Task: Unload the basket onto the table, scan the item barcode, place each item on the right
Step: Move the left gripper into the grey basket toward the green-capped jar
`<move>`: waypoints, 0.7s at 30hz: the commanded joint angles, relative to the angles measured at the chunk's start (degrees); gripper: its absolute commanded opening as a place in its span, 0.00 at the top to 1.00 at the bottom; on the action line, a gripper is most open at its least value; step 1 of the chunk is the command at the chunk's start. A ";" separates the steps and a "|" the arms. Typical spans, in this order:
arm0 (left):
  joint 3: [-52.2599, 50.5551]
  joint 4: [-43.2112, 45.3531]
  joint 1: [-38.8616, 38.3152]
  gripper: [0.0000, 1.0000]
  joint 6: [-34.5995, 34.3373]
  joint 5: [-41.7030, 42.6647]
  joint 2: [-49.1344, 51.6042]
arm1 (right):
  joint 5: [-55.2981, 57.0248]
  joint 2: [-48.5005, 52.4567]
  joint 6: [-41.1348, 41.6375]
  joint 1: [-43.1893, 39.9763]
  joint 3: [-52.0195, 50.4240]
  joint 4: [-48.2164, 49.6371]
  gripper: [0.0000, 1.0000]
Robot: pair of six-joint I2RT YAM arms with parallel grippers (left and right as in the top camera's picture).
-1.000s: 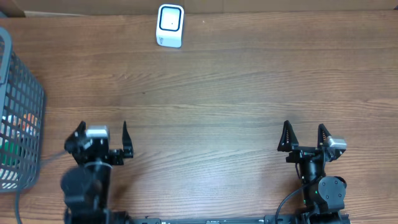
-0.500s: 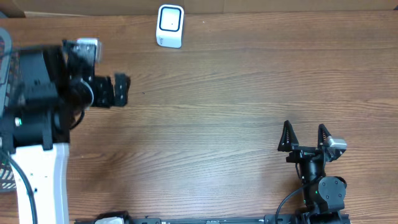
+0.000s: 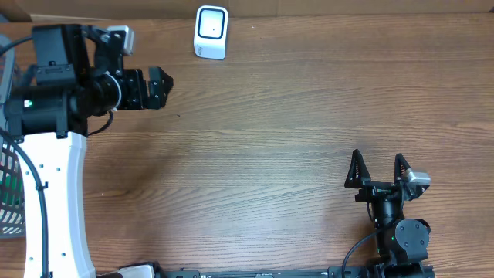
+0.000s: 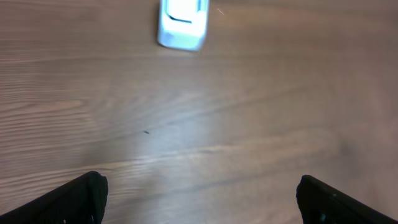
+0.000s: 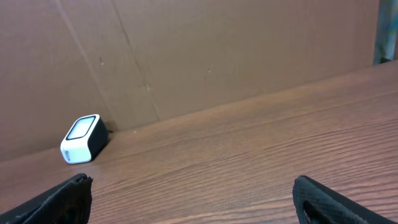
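Observation:
The white barcode scanner [image 3: 211,31] stands at the back of the wooden table, and also shows in the left wrist view [image 4: 181,25] and the right wrist view [image 5: 82,138]. My left gripper [image 3: 158,89] hangs open over the back left of the table, left of the scanner, with only bare wood between its fingertips [image 4: 202,205]. At the front right my right gripper [image 3: 377,168] is open and empty, low over the table [image 5: 193,205]. I cannot pick out the item; my left arm covers most of the basket.
A grey mesh basket [image 3: 9,202] sits at the table's left edge, a green patch showing through its mesh. A cardboard wall [image 5: 217,56] closes off the back edge. The left arm's white link [image 3: 54,201] stretches over the left side.
My left arm rose from the front left and swung to the back left beside the basket, then edged right towards the scanner. The right arm has not moved.

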 commanded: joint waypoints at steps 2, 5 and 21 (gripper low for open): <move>7.43 0.13 6.97 0.00 -9.11 -4.68 -0.31 | 0.35 -0.42 -0.17 0.26 -0.59 0.31 0.00; 11.78 0.02 13.68 0.00 -14.71 -4.76 -0.31 | 0.35 -0.42 -0.17 0.26 -0.59 0.31 0.00; 15.08 -9.46 43.78 0.00 -30.25 -23.67 6.40 | 0.35 -0.42 -0.17 0.26 -0.59 0.31 0.00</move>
